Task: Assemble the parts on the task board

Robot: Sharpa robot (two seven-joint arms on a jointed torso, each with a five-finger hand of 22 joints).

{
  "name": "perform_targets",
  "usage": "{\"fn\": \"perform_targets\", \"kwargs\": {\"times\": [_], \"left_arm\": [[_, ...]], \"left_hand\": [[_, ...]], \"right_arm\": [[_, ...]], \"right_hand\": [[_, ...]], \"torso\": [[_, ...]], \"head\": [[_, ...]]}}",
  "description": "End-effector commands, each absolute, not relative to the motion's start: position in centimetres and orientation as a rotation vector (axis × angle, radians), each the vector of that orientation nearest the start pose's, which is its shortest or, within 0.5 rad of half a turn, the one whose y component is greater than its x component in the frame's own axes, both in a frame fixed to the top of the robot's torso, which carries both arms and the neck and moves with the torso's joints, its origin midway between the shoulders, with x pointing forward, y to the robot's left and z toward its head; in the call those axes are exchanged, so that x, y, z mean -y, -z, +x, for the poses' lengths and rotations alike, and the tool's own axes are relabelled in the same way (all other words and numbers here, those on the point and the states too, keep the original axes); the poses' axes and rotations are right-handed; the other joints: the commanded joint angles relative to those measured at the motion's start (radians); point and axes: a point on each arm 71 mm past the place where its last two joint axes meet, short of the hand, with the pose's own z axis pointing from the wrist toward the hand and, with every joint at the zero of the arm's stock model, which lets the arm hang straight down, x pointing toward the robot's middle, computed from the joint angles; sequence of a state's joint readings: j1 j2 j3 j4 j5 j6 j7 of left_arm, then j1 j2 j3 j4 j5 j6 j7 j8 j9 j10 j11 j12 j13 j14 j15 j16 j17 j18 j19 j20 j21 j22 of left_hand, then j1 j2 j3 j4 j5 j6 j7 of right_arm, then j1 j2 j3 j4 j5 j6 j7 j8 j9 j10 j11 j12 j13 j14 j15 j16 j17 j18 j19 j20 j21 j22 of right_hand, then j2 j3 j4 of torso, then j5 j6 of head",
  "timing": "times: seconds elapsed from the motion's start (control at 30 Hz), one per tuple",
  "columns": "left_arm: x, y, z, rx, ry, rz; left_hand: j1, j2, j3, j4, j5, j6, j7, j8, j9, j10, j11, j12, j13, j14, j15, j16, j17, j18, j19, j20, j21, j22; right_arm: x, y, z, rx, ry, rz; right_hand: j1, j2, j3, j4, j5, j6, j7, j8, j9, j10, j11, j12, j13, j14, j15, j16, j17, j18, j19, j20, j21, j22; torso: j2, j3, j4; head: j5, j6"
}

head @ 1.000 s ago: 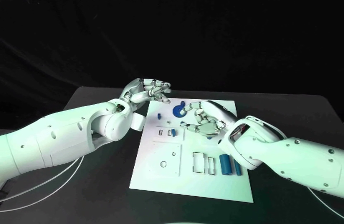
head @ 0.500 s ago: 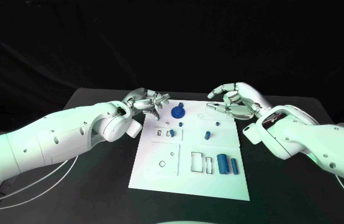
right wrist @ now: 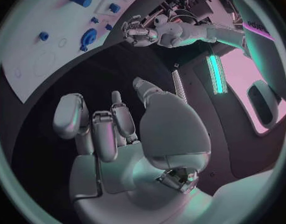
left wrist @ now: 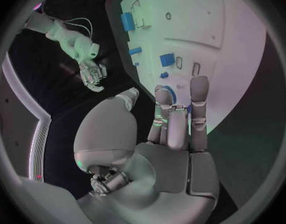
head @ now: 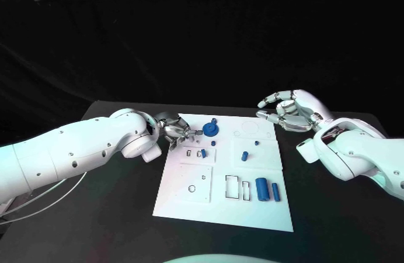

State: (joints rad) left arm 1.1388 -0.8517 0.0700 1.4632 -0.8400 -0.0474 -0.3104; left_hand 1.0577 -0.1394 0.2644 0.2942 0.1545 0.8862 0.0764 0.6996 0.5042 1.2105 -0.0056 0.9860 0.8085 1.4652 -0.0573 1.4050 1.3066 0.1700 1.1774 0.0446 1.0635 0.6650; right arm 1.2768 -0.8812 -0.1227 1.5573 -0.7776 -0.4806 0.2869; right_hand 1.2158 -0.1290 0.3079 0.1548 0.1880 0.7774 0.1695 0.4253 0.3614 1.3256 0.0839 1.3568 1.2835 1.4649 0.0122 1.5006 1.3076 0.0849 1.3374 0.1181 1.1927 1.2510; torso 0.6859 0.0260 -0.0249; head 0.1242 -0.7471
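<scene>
The white task board (head: 220, 204) lies in the middle of the black table. On it are a round blue part (head: 209, 128) at the far end, small blue parts (head: 245, 155) around the middle, and two blue cylinders (head: 268, 189) side by side toward the near right. My left hand (head: 178, 129) hovers at the board's far left edge, fingers stretched toward the round blue part (left wrist: 169, 92), holding nothing. My right hand (head: 291, 110) is raised beyond the board's far right corner with fingers loosely curved and apart, empty. The left wrist view shows the board (left wrist: 230, 35) ahead of the fingers (left wrist: 180, 114).
Empty rectangular and round slots (head: 236, 189) mark the board near the cylinders. Bare black table (head: 337, 216) surrounds the board on both sides. A white cable (head: 51, 204) runs along the table under my left arm.
My right hand has lifted off the board's middle and swung out to the far right. My left hand has come down to the board's far left edge beside the round blue part.
</scene>
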Motion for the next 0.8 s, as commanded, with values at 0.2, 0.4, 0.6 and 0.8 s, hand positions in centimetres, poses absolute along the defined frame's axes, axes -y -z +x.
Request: {"fn": "perform_targets", "kwargs": {"times": [0.2, 0.4, 0.6, 0.8], "left_arm": [[-21.9, 20.9, 49.8, -2.205, 0.572, -0.405], [-20.9, 20.6, 50.2, -2.221, 0.551, -0.354], [-20.0, 20.5, 50.6, -2.237, 0.543, -0.323], [-19.5, 20.7, 50.9, -2.271, 0.521, -0.283]], "left_hand": [[-0.020, 0.010, -0.016, 0.001, -0.006, -0.002, -0.013, 0.023, 0.016, 0.021, -0.002, 0.031, 0.031, 0.049, -0.011, 0.021, 0.026, -0.015, 0.013, -0.006, 0.030, 0.040], [-0.027, 0.016, -0.021, 0.001, -0.006, -0.003, -0.015, 0.031, 0.022, 0.027, -0.004, 0.044, 0.044, 0.053, -0.012, 0.029, 0.037, -0.018, 0.019, -0.007, 0.043, 0.057], [-0.030, 0.022, -0.024, 0.001, -0.005, -0.005, -0.017, 0.035, 0.025, 0.032, -0.005, 0.052, 0.053, 0.055, -0.013, 0.034, 0.044, -0.021, 0.027, -0.008, 0.057, 0.077], [-0.024, 0.028, -0.022, 0.000, 0.000, -0.008, -0.018, 0.040, 0.029, 0.034, -0.007, 0.060, 0.061, 0.057, -0.014, 0.041, 0.052, -0.024, 0.034, -0.010, 0.070, 0.096]], "right_arm": [[21.3, 15.9, 48.2, -1.503, -1.144, 0.307], [21.5, 16.0, 48.3, -1.505, -1.132, 0.309], [21.5, 16.1, 48.4, -1.508, -1.125, 0.310], [21.6, 16.1, 48.5, -1.512, -1.117, 0.312]], "right_hand": [[-0.009, -0.005, -0.003, 0.009, 0.008, -0.007, -0.006, 0.007, 0.001, -0.004, -0.003, -0.006, -0.004, 0.060, -0.005, -0.007, 0.083, 0.011, -0.004, -0.006, -0.010, -0.005], [-0.009, -0.007, -0.005, 0.010, 0.009, -0.009, -0.006, 0.008, 0.002, -0.004, -0.003, -0.006, -0.004, 0.059, -0.005, -0.008, 0.082, 0.012, -0.005, -0.006, -0.013, -0.007], [-0.008, -0.008, -0.007, 0.012, 0.012, -0.012, -0.006, 0.010, 0.002, -0.004, -0.003, -0.006, -0.004, 0.059, -0.005, -0.009, 0.080, 0.012, -0.007, -0.006, -0.017, -0.010], [-0.007, -0.008, -0.008, 0.013, 0.016, -0.015, -0.006, 0.012, 0.002, -0.006, -0.003, -0.007, -0.006, 0.058, -0.005, -0.011, 0.077, 0.013, -0.009, -0.006, -0.021, -0.013]], "torso": [[0.002, 0.0015, -0.0023], [0.001, 0.0014, -0.0003], [0.001, 0.0021, 0.0005], [0.002, 0.0025, -0.0008]], "head": [[-0.001, -0.008], [-0.003, -0.015], [-0.001, -0.019], [0.002, -0.023]]}}
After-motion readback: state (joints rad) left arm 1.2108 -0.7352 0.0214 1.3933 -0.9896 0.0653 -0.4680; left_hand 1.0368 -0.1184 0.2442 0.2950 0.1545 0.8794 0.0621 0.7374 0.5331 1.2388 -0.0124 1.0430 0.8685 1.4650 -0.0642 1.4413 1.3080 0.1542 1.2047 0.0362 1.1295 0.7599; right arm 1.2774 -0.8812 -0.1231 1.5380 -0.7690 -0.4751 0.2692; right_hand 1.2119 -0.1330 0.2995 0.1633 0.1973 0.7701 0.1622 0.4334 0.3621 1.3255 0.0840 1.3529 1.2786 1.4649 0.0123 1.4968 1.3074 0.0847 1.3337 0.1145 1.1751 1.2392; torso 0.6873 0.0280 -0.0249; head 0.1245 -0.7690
